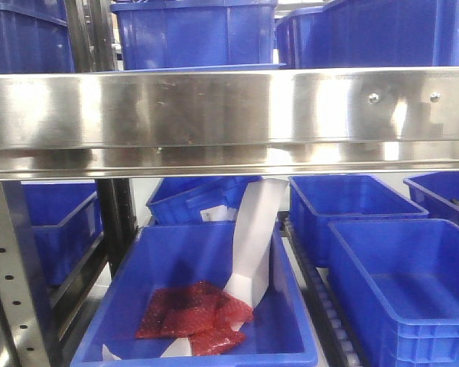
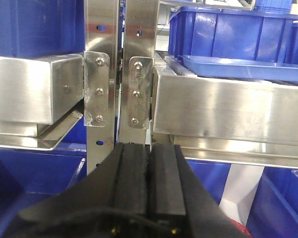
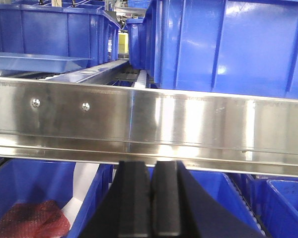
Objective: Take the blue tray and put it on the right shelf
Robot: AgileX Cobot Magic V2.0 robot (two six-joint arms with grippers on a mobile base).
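The light blue tray (image 2: 238, 67) lies flat on the right shelf (image 2: 228, 111), just behind its steel front rail; no gripper touches it. It also shows at the upper left in the right wrist view (image 3: 35, 61), and as a thin blue edge above the rail in the front view (image 1: 206, 67). The shelf's rail with two screws spans the front view (image 1: 229, 115) and the right wrist view (image 3: 164, 124). My left gripper (image 2: 149, 146) is shut and empty, below the rail near the uprights. My right gripper (image 3: 151, 163) is shut and empty, just below the rail.
Deep dark-blue bins (image 1: 191, 30) stand on the shelf behind the tray. Below, a bin (image 1: 199, 306) holds red mesh bags (image 1: 191, 317) and white paper; more bins (image 1: 405, 290) sit to the right. Perforated uprights (image 2: 102, 74) separate the left and right shelves.
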